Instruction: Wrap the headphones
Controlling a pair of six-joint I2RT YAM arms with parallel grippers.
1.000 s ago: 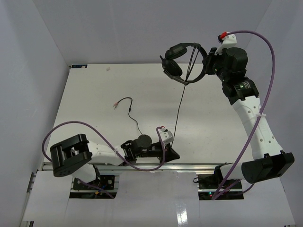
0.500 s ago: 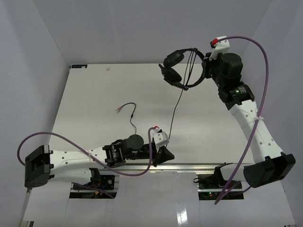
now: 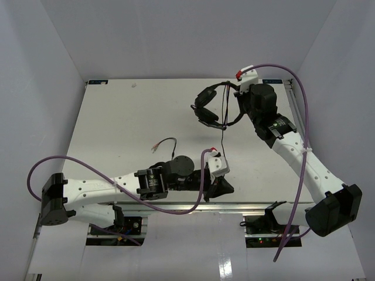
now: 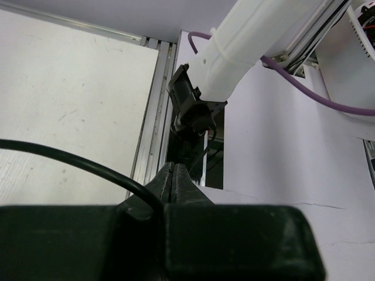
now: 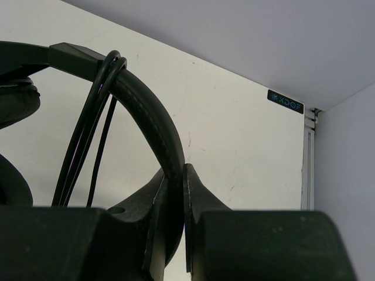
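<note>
Two white arms [image 3: 94, 188], black joints [image 3: 153, 180], black left gripper [image 3: 228, 188], right gripper [image 3: 238, 100], purple cables [image 3: 305, 126].

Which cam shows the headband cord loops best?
Right wrist: cord loops cross the headband close up, right claw shut on it. Top external shows them tiny; left wrist only cord in the left claw.

Your headphones [image 3: 203, 111] read as smooth black plastic, the headband [image 5: 153, 117] with a soft sheen, the cord [image 4: 70, 160] glossy and rubbery. See the left fingers [image 4: 185, 190]: matt, dusty black plastic. The desk [image 4: 58, 88] looks matt white, lightly scuffed.
</note>
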